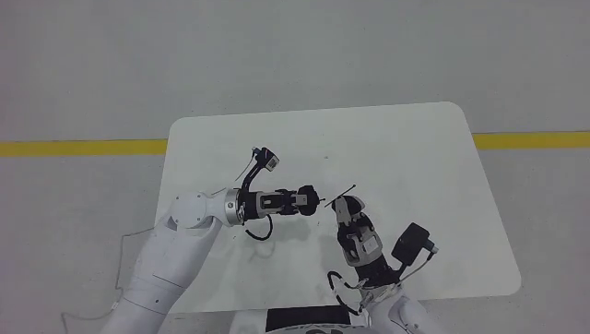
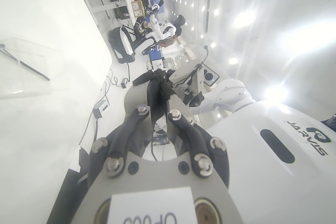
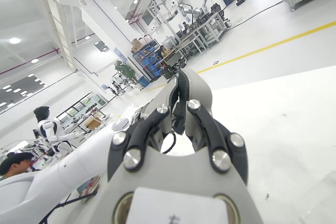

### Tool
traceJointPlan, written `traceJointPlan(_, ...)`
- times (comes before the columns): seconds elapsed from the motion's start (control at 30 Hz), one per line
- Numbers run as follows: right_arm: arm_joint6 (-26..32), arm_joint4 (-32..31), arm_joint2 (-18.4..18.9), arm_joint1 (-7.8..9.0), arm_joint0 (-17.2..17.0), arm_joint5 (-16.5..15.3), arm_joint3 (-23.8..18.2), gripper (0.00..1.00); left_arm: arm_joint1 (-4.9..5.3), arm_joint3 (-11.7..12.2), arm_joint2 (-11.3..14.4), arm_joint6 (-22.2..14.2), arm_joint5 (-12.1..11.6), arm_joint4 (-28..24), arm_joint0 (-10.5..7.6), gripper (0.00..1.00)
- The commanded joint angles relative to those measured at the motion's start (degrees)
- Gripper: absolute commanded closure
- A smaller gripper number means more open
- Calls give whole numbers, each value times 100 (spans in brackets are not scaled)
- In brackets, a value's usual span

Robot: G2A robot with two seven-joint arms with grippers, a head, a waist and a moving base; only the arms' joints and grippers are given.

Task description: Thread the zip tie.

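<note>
White desk, both arms meeting around the middle, a bit toward its front edge. Left gripper has its fingers pinched together, tip just beside the thin black zip tie. Right gripper is clamped on that tie, which sticks out slantwise.

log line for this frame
left gripper shut | right gripper shut | tips high above table | zip tie straight on clear tray, unthreaded
</note>
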Motion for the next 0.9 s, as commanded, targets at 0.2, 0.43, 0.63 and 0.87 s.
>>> traceJointPlan(0.2,-70,-60,-14,-1,0,12,85,100,0,0,0,0,0,0,0,100)
traceJointPlan(0.43,-39,-38,-30,-10,57,70,73,100,0,0,0,0,0,0,0,100)
traceJointPlan(0.63,-402,-185,-257,-81,189,485,177,100,0,0,0,0,0,0,0,100)
traceJointPlan(0.87,-525,-349,-415,-132,317,776,310,100,0,0,0,0,0,0,0,100)
